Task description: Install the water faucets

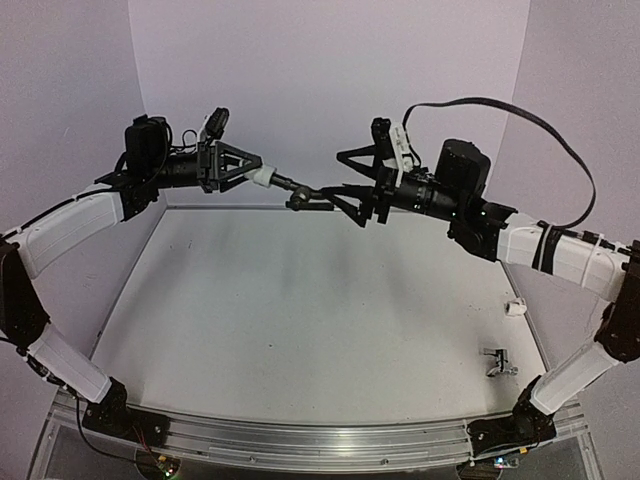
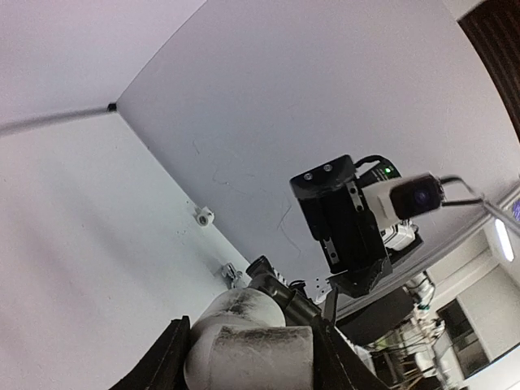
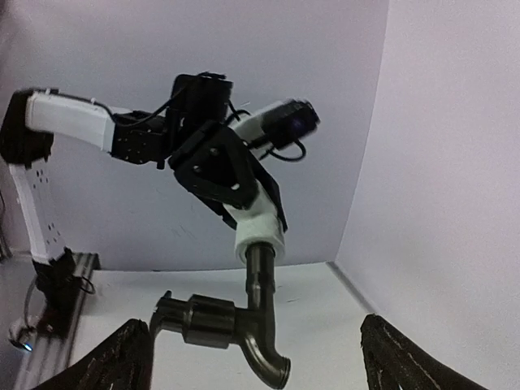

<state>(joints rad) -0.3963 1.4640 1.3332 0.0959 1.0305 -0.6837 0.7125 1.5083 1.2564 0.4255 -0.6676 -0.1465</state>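
Dark faucet (image 3: 236,325) on white fitting (image 3: 262,231) tight in left tool (image 1: 256,174); right tool (image 1: 330,174) wide open, fingers (image 3: 398,357) cropped.

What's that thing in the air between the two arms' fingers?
The dark faucet, stuck in a white fitting that the left fingers grip. The right fingers stand open either side of it, as the right wrist view shows.

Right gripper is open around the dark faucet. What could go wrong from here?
1. The dark faucet hangs only from the white fitting in the left gripper; if loosely seated, it may drop.
2. The open right gripper flanks its spout; pulling away sideways could snag it.
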